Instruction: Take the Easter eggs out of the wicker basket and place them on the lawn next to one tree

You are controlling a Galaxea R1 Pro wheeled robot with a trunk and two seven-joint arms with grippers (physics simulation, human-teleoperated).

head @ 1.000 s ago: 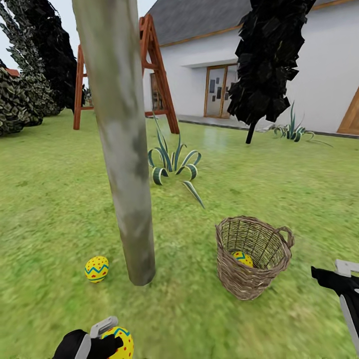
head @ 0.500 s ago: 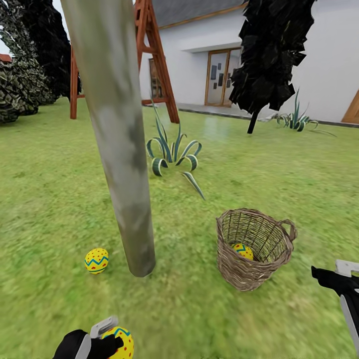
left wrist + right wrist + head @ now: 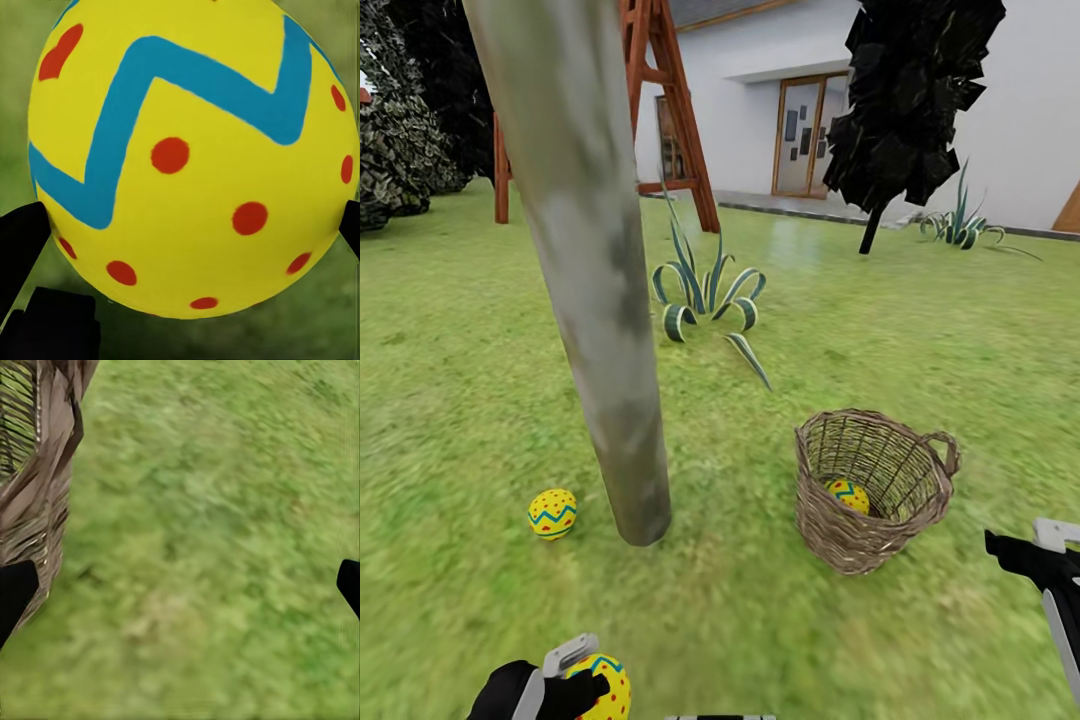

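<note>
eggs, left to right: one egg lies on the lawn just beside the foot of the tree, on its left. my left claw, low at the near edge, is clamped on a second egg; in the left wrist view this egg sits between my dark fingers. behind the trunk stands a spiky plant. right of the tree, apart from it, the basket rests on the grass with the third egg inside. my right claw hangs near the basket, fingers spread wide over grass, holding nothing.
</note>
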